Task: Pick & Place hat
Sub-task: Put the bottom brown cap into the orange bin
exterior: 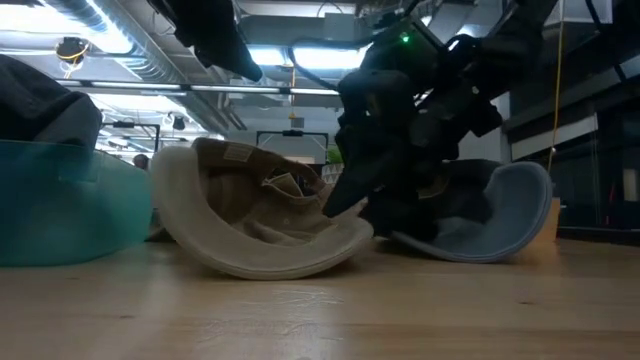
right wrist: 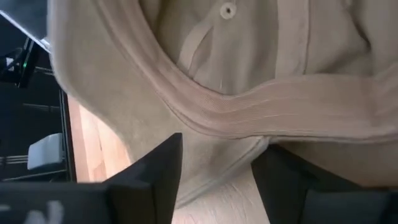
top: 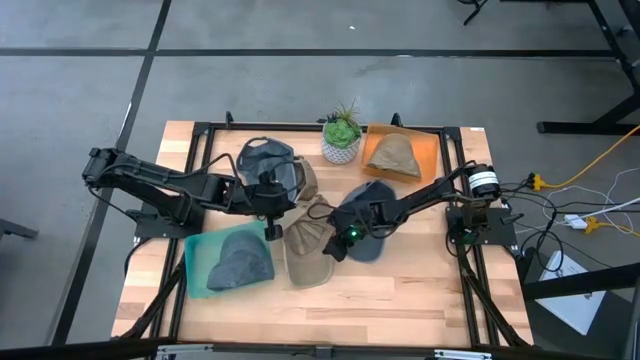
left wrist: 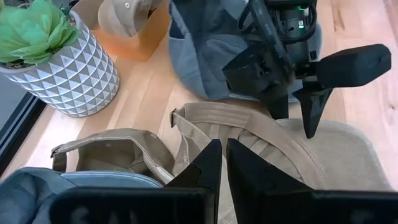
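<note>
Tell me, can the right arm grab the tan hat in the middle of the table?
Probably yes. The right pincer hangs open right at the tan hat, its fingers apart on either side of the hat's edge, with nothing between them and the hat.

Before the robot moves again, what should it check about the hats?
1. Right gripper open: ok, its fingers stand apart on either side of the beige hat's edge.
2. Beige hat lying on the table: ok, upside down in the middle, not lifted.
3. Left gripper shut and empty: ok, beside the beige hat's strap, holding nothing.
4. Teal bin free: not ok, a grey hat fills it.
5. Orange bin free: not ok, a tan hat sits in it.
6. Blue hat clear of the right arm: cannot tell, the arm covers part of it.
</note>
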You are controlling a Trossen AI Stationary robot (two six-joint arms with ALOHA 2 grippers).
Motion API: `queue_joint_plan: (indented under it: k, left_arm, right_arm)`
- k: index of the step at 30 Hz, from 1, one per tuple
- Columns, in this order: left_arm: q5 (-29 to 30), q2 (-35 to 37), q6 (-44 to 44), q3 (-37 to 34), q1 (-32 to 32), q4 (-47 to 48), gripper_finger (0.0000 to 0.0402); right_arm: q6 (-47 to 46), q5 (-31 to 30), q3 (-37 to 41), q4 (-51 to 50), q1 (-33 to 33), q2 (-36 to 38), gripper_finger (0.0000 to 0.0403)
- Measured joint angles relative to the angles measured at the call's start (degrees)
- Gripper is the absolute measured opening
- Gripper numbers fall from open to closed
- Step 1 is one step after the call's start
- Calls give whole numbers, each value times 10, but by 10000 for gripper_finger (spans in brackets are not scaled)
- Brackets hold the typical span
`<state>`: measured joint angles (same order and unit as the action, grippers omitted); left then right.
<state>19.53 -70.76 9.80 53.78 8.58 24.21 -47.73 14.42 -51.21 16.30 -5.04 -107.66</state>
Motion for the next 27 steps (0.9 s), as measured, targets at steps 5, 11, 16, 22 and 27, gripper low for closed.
queue_joint_plan:
  k: [5,11,16,22,27]
  left_arm:
    - [-12,0,0,0,0,0,20]
    - [-12,0,1,0,0,0,20]
    - [-12,0,0,0,0,0,20]
    - [-12,0,0,0,0,-3,20]
    - [-12,0,0,0,0,-5,20]
  right_arm:
    - [11,1,-4,0,0,0,114]
    - [34,4,-5,3,-1,0,17]
    - [45,7,-5,-1,-1,2,31]
    - [88,-8,-5,-51,-1,40,16]
    - [137,-62,-5,-125,-1,94,17]
